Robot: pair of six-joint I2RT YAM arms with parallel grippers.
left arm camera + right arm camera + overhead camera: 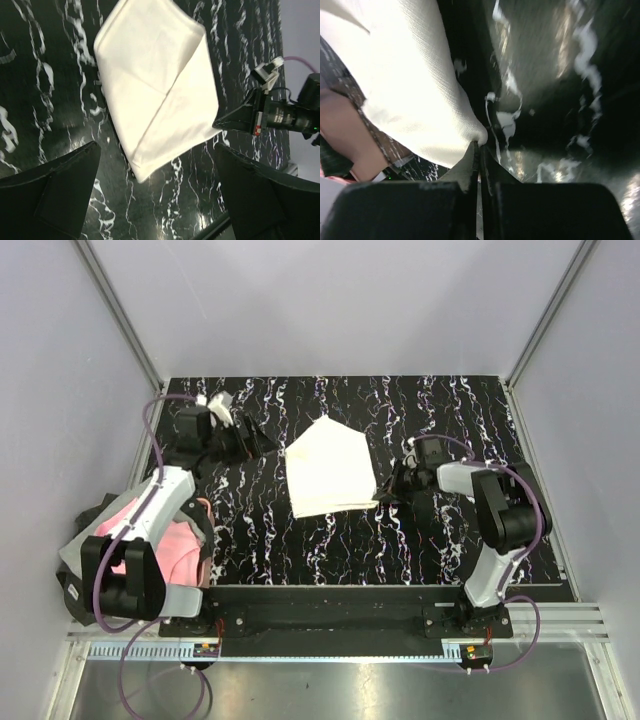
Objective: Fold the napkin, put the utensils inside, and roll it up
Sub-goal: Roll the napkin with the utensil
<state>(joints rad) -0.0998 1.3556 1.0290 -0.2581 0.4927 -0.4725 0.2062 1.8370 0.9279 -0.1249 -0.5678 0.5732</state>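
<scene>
Evidently the napkin (330,472), lying mid table (330,550), is soft, light and limp; its corners suit gripping. The right tool (479,150) pinches one corner; the left tool (258,445) stands wide open, empty.

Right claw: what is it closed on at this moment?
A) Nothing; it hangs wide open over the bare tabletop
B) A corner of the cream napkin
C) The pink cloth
B: in the right wrist view the right claw has its fingers pressed together on a corner of the napkin, while the pink cloth lies far off to the left.
</scene>
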